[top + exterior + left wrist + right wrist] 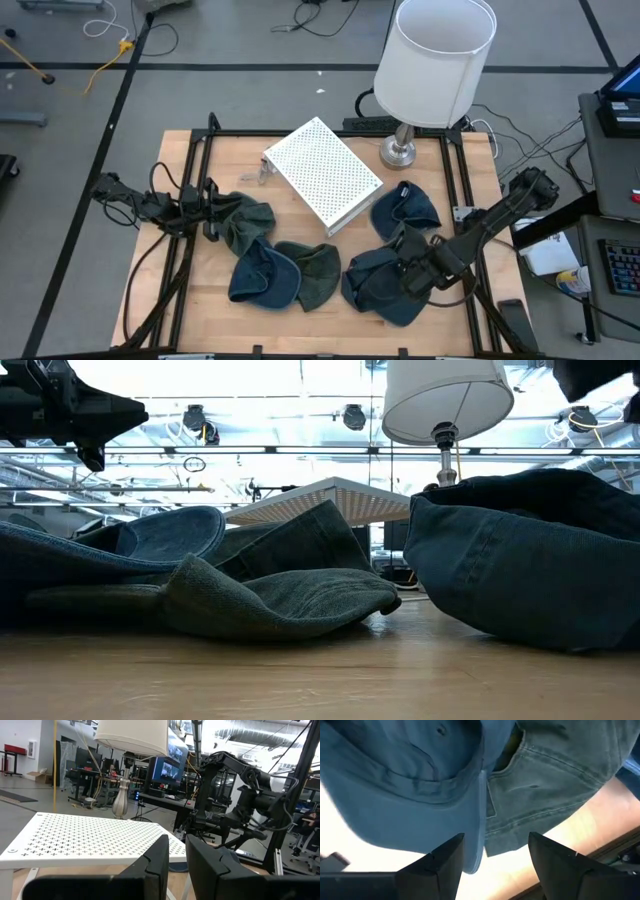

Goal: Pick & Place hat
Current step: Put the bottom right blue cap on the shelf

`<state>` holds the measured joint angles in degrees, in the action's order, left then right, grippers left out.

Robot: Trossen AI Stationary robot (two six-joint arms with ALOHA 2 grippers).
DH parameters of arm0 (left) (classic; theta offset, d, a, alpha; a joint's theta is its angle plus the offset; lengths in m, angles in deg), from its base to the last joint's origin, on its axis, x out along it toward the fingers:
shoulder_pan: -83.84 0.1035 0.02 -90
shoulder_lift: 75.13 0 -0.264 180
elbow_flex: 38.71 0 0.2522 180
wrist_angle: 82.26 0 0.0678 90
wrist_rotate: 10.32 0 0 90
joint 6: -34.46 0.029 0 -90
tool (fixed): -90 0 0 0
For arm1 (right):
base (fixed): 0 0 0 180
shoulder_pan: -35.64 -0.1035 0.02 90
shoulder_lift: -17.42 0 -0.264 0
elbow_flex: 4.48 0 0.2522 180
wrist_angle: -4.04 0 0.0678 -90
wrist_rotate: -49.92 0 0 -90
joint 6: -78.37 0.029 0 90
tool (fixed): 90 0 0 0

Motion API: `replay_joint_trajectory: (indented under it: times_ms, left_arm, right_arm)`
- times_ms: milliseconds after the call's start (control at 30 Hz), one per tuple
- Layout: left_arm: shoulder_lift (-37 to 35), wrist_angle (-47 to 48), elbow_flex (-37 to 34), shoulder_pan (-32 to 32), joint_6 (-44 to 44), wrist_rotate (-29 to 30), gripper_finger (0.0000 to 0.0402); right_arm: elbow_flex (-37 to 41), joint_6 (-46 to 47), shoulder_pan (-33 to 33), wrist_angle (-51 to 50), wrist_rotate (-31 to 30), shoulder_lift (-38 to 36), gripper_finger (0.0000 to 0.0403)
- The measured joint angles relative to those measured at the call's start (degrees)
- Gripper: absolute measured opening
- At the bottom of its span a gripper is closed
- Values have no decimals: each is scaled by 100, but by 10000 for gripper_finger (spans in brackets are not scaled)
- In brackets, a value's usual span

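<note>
From where I sit, the job looks barely begun. The wooden desk (300, 325) carries a white perforated stand (322, 171) near its middle and a lamp (434, 62) at the far edge, and nothing rests on the stand's top in any view, so if that is where hats are meant to go — my guess only — none has been placed. The hats are all down on the wood: a dark blue hat (383, 287) on my right side, another blue one (405, 208) just beyond it near the lamp base, a green hat (320, 272) and a blue hat (259, 273) overlapping in front of the stand, and an olive hat (246, 222) on the left. The right gripper (495, 852) is over the dark blue hat with its jaws about half open; in its wrist view, blue brim and grey-green cloth lie between and beyond the fingers, nothing pinched yet, so I judge it poised to take a hat, not carrying one. The left gripper (176, 855) hangs by the olive hat with its jaws nearly together and nothing in them, facing the stand. Grasp, lift, carry and release all remain.
</note>
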<state>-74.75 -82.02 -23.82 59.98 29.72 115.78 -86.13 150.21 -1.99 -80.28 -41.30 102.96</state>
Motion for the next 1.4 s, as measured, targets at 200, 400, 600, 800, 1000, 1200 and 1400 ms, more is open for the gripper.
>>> replay_joint_trajectory:
  times_ms: [200,400,600,800,1000,1200,1400]
  left_arm:
    - [-1,0,1,0,0,-1,67]
    - [-2,0,2,0,-2,0,67]
    - [0,1,0,0,-1,0,67]
    - [-2,0,0,0,-2,-1,67]
    - [0,0,0,0,-1,0,67]
    - [0,2,0,0,-2,0,67]
    - [0,2,2,0,-2,-2,67]
  right_arm:
    - [335,-1,-57,524,22,0,212]
    - [567,-103,-111,1059,288,-7,212]
    - [724,-240,-112,1252,456,-9,211]
    - [774,-280,-112,1389,589,-9,178]
    - [774,-361,-112,1381,586,-9,102]
    - [773,-357,-110,1409,569,-22,12]
    - [737,-361,-112,1485,582,-22,5]
